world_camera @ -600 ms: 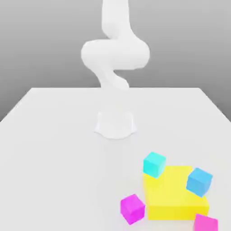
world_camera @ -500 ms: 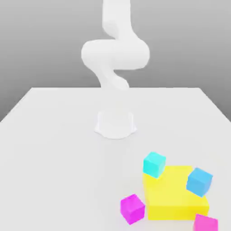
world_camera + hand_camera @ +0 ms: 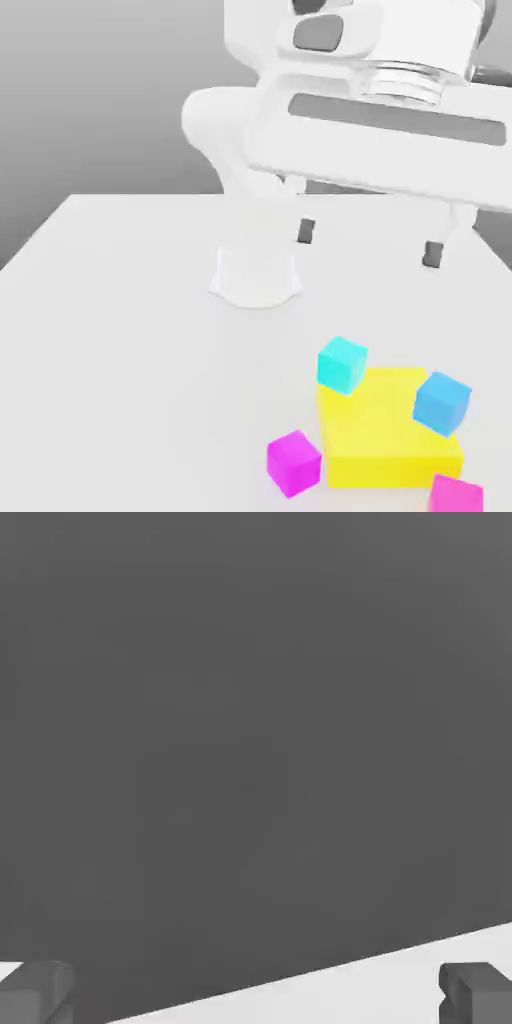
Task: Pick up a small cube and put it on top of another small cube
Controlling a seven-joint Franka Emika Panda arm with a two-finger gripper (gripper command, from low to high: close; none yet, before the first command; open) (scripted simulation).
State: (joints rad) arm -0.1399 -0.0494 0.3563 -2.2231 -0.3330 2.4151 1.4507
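While nothing had yet been grasped, the gripper (image 3: 367,243) hung high above the white tabletop (image 3: 120,330) with its fingers (image 3: 306,231) spread wide and empty, apparently so that either small cube could later fit between them. The cubes sat clustered toward five o'clock on the tabletop in the exterior view. A cyan cube (image 3: 342,363) rested against the eleven o'clock corner of a flat yellow block (image 3: 385,430), and a blue cube (image 3: 441,402) sat tilted at the block's two o'clock edge, seemingly propped on it. A magenta cube (image 3: 294,462) stood just beside the block at its eight o'clock side, apart from the others and so probably the easiest to close on. A second magenta cube (image 3: 457,495) lay at the block's five o'clock corner, cut off by the frame edge, so its full shape could not be read. Whether the blue cube lay wholly on the block or half off it was hard to tell. From the hand view, the two dark fingertips (image 3: 35,992) framed only a sliver of tabletop (image 3: 330,992) against grey background, which suggested the hand was tipped away from the cubes.
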